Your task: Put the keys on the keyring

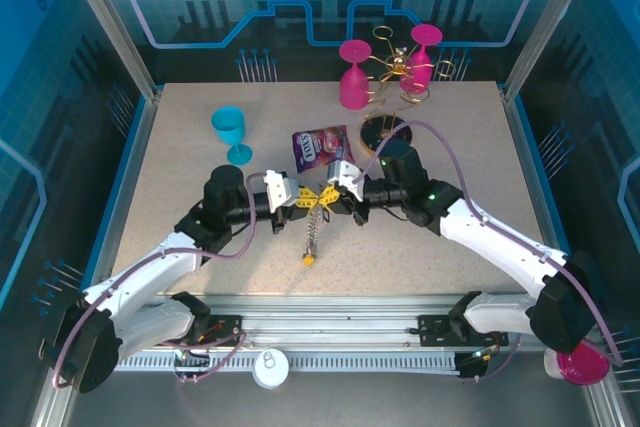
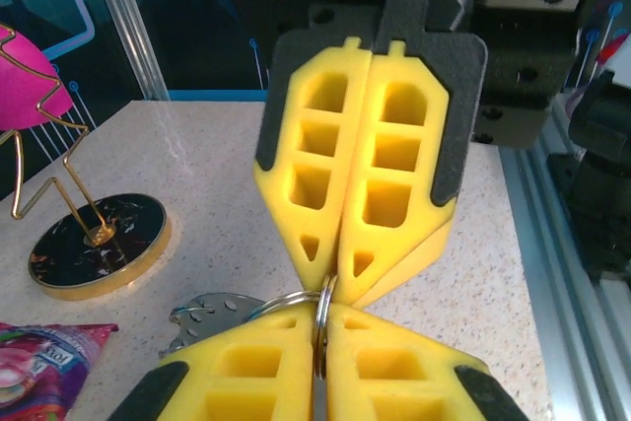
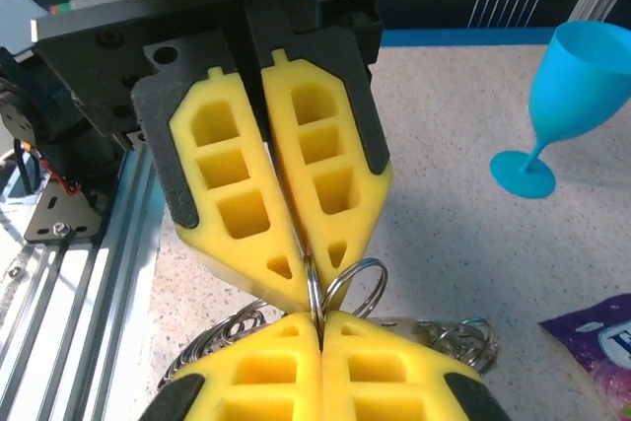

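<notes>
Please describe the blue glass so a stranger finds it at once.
On the speckled table, look back left. The goblet stands upright there, left of the purple packet. It alone is blue; the glasses at the gold rack are pink.

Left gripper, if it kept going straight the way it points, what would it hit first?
The right gripper: its fingertips sit directly opposite the left gripper, almost tip to tip, with a metal ring pinched between them. The gap looks tiny.
</notes>
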